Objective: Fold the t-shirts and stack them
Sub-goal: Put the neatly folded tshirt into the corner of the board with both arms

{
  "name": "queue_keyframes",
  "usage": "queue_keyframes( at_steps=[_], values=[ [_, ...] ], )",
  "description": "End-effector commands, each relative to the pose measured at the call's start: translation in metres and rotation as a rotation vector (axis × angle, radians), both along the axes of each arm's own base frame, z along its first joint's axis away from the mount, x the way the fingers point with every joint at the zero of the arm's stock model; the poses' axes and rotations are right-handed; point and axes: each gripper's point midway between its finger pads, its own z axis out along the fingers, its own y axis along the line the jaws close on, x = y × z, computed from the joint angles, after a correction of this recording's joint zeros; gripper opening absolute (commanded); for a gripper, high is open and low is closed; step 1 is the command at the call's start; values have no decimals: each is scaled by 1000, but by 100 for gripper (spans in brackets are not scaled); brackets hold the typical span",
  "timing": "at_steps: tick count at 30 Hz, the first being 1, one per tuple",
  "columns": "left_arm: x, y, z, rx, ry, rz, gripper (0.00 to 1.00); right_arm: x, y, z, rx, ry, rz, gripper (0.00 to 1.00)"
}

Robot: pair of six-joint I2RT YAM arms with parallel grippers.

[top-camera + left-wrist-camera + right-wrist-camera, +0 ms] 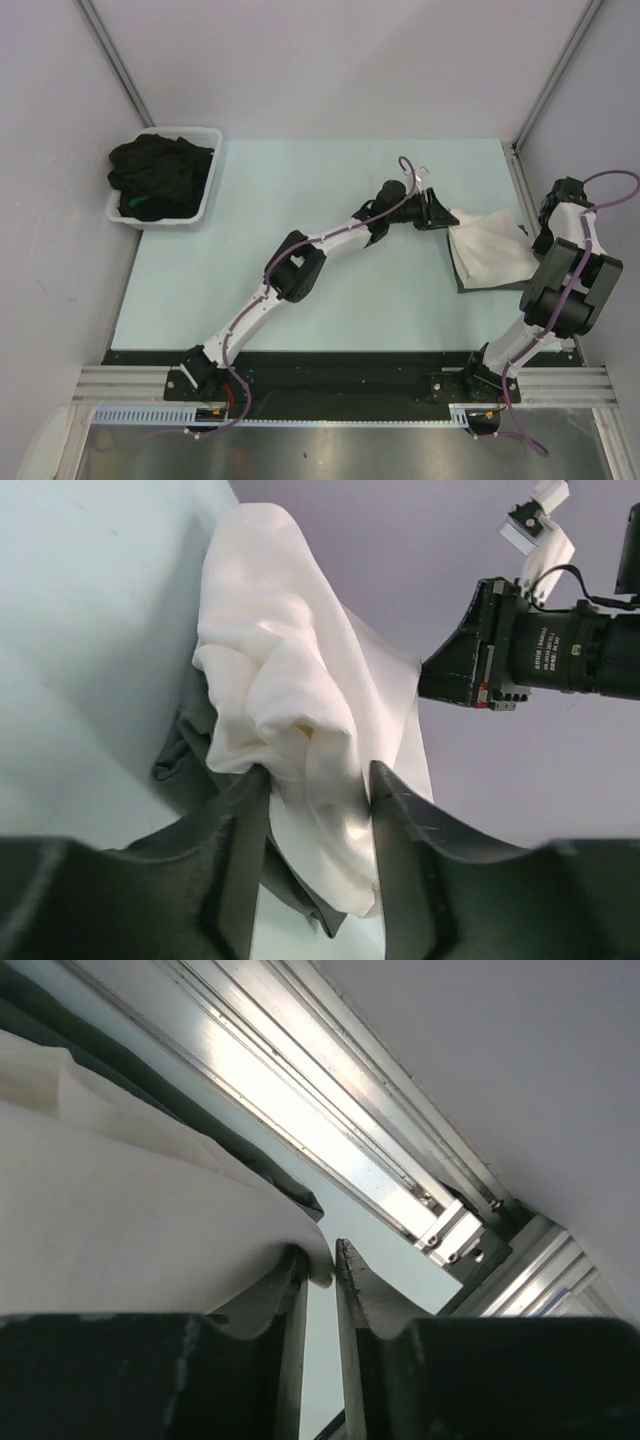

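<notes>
A cream-white t-shirt (490, 245) lies crumpled at the table's right side on a dark grey t-shirt (480, 284), whose edge shows beneath it. My left gripper (440, 212) is at the white shirt's left edge. In the left wrist view the gripper (315, 780) is opening around a thick bunch of the white cloth (280, 650), with the grey shirt (185, 750) under it. My right gripper (538, 228) is at the shirt's right edge. In the right wrist view its tips (335, 1260) are letting go of the white hem (150, 1230). The rose print is hidden. Black t-shirts (160, 175) fill the tub.
A white plastic tub (207, 203) stands at the table's far left corner. Grey walls and aluminium posts close in the table. A metal rail (330, 1130) runs just beyond the right gripper. The right arm's wrist (540, 650) shows in the left wrist view.
</notes>
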Motion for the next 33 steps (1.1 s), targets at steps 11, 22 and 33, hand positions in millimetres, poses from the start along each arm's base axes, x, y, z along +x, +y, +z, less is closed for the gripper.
queue_keyframes(
  at_steps=[11,22,33],
  values=[
    [9,10,67,-72,-143,-2,100,15,-8,74,-152,-102,5,28],
    [11,21,87,-49,-180,9,100,67,42,119,-80,-292,127,29],
    [39,81,151,63,-316,112,99,89,75,82,39,-282,172,28]
  ],
)
